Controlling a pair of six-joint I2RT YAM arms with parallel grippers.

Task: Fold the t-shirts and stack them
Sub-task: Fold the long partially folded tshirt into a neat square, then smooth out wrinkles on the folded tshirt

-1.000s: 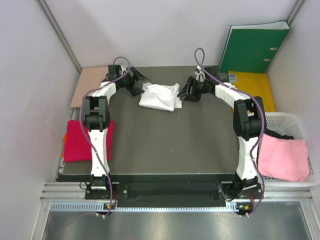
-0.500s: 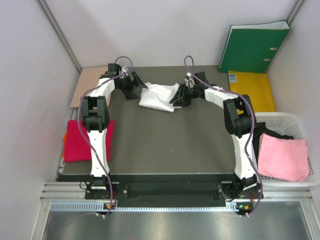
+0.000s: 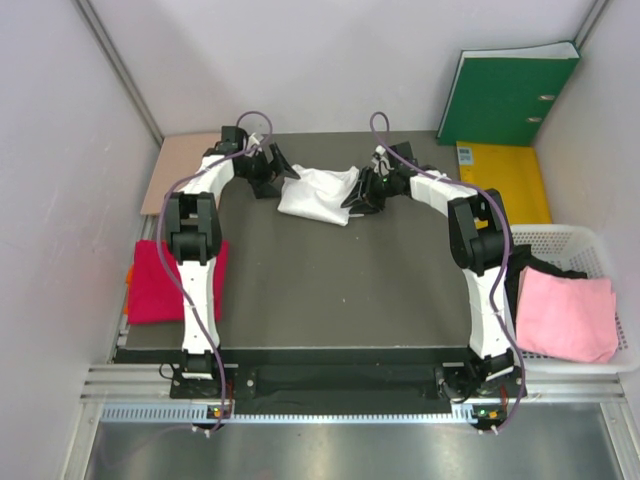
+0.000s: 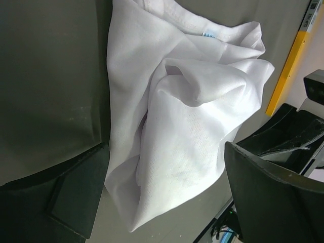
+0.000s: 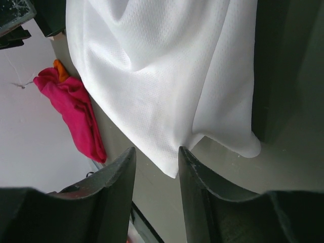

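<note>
Three t-shirts lie apart. The pale pink t-shirt [image 3: 565, 315] sits in a white basket [image 3: 570, 238] at near right, and the crimson t-shirt [image 3: 150, 285] is on the table's [image 3: 330, 290] left edge. The crumpled white t-shirt [image 3: 318, 193] lies at far centre. The left gripper [image 3: 283, 172] gapes wide beside it. The right gripper [image 3: 352, 196] stands partly open at its hem; whether it pinches cloth I cannot tell.

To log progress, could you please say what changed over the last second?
The right gripper swung left to the right edge of the crumpled white cloth t-shirt, its jaws narrowing; a grip is unclear. The open left gripper, crimson red t-shirt and pale pink t-shirt stayed put.
</note>
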